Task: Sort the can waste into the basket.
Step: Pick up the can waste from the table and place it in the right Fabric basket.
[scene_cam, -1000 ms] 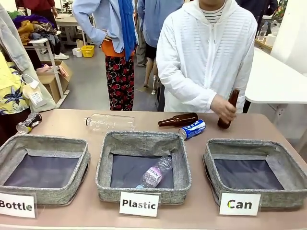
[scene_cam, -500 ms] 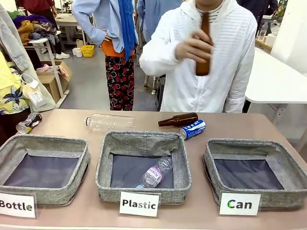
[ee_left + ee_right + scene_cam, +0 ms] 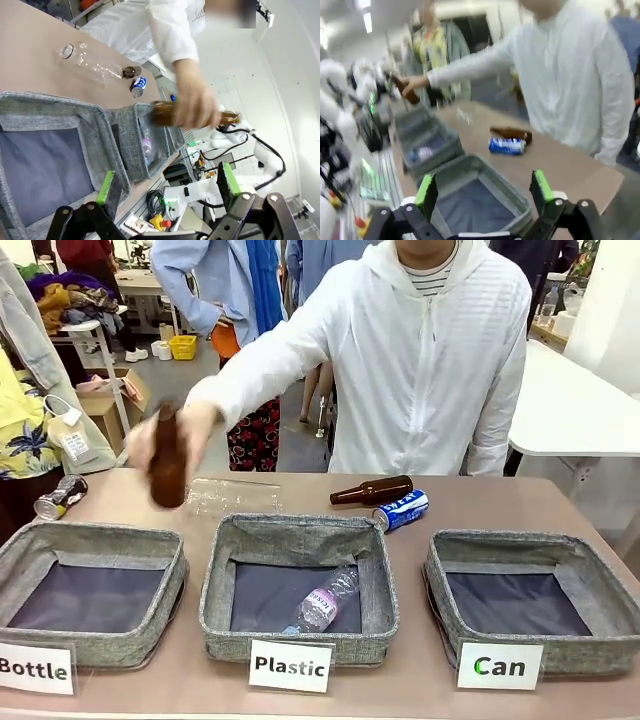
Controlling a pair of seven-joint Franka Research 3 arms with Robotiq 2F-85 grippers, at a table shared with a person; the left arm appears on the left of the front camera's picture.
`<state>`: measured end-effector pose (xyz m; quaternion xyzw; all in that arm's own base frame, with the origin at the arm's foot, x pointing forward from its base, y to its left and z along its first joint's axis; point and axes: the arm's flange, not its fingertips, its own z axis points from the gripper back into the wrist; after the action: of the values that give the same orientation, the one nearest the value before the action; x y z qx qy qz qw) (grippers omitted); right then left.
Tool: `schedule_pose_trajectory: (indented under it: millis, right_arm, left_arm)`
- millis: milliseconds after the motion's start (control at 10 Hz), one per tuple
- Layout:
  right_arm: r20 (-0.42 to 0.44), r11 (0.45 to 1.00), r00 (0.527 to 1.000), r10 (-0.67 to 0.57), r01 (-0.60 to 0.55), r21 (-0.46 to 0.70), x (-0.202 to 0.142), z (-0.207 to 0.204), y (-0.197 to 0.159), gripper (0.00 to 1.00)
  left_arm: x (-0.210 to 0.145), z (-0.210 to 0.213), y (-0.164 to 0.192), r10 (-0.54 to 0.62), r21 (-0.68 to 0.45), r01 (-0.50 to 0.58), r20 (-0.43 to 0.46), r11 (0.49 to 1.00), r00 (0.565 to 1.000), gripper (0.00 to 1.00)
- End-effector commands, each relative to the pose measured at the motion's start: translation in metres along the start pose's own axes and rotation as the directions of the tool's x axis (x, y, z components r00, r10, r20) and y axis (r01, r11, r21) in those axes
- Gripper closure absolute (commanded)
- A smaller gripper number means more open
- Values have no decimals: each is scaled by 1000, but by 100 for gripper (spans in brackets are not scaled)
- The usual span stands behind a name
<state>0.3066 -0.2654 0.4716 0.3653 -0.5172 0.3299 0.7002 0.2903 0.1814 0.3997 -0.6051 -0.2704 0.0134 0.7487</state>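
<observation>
Both of the robot's tools are released, with nothing between the green pads: the left tool (image 3: 166, 181) is held back on the robot's side of the bin signed "Bottle" (image 3: 92, 537), the right tool (image 3: 483, 190) short of the Can basket (image 3: 522, 540). That basket, at the robot's right end of the row of three, has only its dark lining showing inside.

The blue can (image 3: 401, 509) lies on its side on the counter (image 3: 480, 498), just beyond the far right corner of the bin signed "Plastic" (image 3: 300, 530) and just beside a brown glass bottle (image 3: 372, 490) that also lies flat. The crushed dark can (image 3: 60, 496) lies well apart from it, at the counter's far left corner behind the Bottle bin.

The person in the white hooded jacket reaches across; their hand (image 3: 168, 432) grips a second brown bottle (image 3: 167, 468) in the air near the Bottle bin's far right corner. A clear plastic bottle (image 3: 235, 496) lies on the counter behind the Plastic bin, and another plastic bottle (image 3: 322, 602) lies inside that bin.
</observation>
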Motion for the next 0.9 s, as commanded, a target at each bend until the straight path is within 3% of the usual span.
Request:
schedule_pose_trajectory:
  millis: [0, 200, 400, 600, 800]
  right_arm:
    - [-330, 989, 936, 123, -88, 120, 39, -94, 23, 0]
    - [-521, 945, 796, 309, -196, 260, 68, -181, 25, 0]
    - [-646, 889, 613, 455, -269, 370, 85, -258, 20, 0]
    - [-704, 847, 472, 531, -304, 435, 91, -318, 18, 0]
    - [-720, 790, 340, 605, -371, 488, 86, -371, 11, 0]
  left_arm:
    - [0, 0, 0, 0, 0, 0, 1, 1000, 1000, 0]
    - [30, 81, -41, -54, -50, 65, 207, 997, 977, 0]
    - [33, 155, -64, -22, -147, 82, 370, 986, 929, 0]
    - [21, 198, -63, 72, -251, 39, 418, 967, 905, 0]
    - [17, 218, -51, 111, -263, 18, 465, 965, 878, 0]
